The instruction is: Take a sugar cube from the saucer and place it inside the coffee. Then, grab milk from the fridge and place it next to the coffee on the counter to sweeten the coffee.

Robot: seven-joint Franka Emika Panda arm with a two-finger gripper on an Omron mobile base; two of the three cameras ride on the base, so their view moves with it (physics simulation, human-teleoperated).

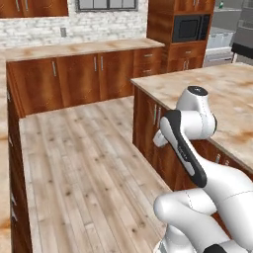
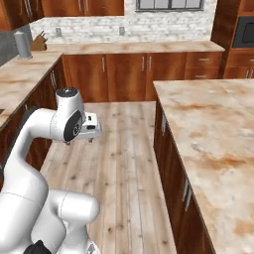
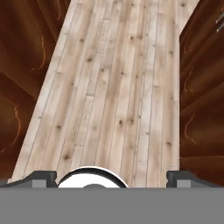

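Arm is folded up over the aisle, hand pointing down at the plank floor [image 3: 113,87]. Gripper [image 3: 111,177] has its fingertips [image 3: 41,177] far apart at the two bottom corners of the hand view, so the claw is released, nothing between them. From the right base camera the gripper [image 2: 88,128] hangs over the floor between the left cabinet run and the island, touching neither.

Near right: the island counter [image 2: 208,129], beige stone with rusty blotches, over reddish-brown cabinets [image 2: 168,149] with steel handles. The arm's wrist overlaps its long aisle-side edge in the left base view.

Left: another run of counter [image 2: 22,74] along the wall, same stone, same wood fronts below.

Far: back counter [image 1: 84,48] under a white brick wall [image 1: 99,24], window [image 1: 106,4] above. A steel canister [image 2: 22,44] and a knife block [image 2: 38,42] stand in the far left corner. Far right: black microwave [image 1: 190,27] built into a tall wood cabinet. Beyond it, the fridge [image 1: 225,39], open, pale grey shelves showing. Too small to tell what sits on them.
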